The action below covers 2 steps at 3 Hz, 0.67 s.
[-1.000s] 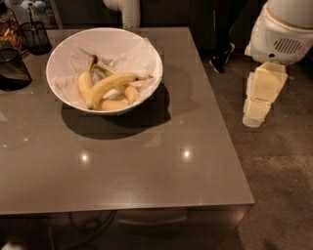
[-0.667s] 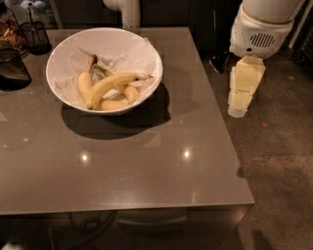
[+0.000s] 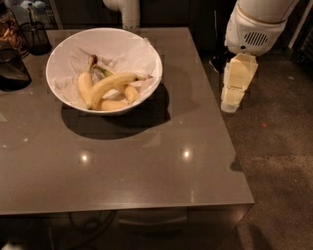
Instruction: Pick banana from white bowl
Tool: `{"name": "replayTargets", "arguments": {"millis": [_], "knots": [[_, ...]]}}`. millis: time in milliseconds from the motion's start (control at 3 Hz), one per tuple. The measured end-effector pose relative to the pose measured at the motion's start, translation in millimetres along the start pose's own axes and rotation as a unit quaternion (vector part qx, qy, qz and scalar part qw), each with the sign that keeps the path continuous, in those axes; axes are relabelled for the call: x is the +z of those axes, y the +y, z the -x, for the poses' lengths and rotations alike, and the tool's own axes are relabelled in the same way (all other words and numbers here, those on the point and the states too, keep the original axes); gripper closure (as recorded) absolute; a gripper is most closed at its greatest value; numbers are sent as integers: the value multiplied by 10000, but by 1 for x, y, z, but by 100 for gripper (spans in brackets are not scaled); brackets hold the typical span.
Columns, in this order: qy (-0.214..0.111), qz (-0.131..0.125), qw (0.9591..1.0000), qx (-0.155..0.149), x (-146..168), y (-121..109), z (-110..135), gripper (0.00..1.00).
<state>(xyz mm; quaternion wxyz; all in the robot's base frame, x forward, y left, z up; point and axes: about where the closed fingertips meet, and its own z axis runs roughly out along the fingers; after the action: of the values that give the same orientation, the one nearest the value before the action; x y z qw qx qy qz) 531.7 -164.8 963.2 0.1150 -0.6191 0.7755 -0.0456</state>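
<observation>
The white bowl, lined with crumpled white paper, stands at the back left of the grey table. The banana is the longest, curved one and lies diagonally across the bowl, its stem end pointing right. Shorter bananas lie beside and under it. My gripper hangs from the white arm at the upper right, past the table's right edge and well right of the bowl. It points down and holds nothing.
The grey table has its right edge near the gripper and its front edge near me. A dark wire basket and a dark container stand at the back left. A white post is behind the table.
The arm and gripper have moved left, toward the table's right edge. The bowl and bananas have not moved.
</observation>
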Motion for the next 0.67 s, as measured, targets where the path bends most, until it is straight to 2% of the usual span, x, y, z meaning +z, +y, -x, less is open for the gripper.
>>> {"name": "replayTargets", "arguments": {"millis": [333,667], "knots": [[-59,-55,9993,-355,6,-15,28,0],[-20,3,9967,-808,16,-29,60,0]]}}
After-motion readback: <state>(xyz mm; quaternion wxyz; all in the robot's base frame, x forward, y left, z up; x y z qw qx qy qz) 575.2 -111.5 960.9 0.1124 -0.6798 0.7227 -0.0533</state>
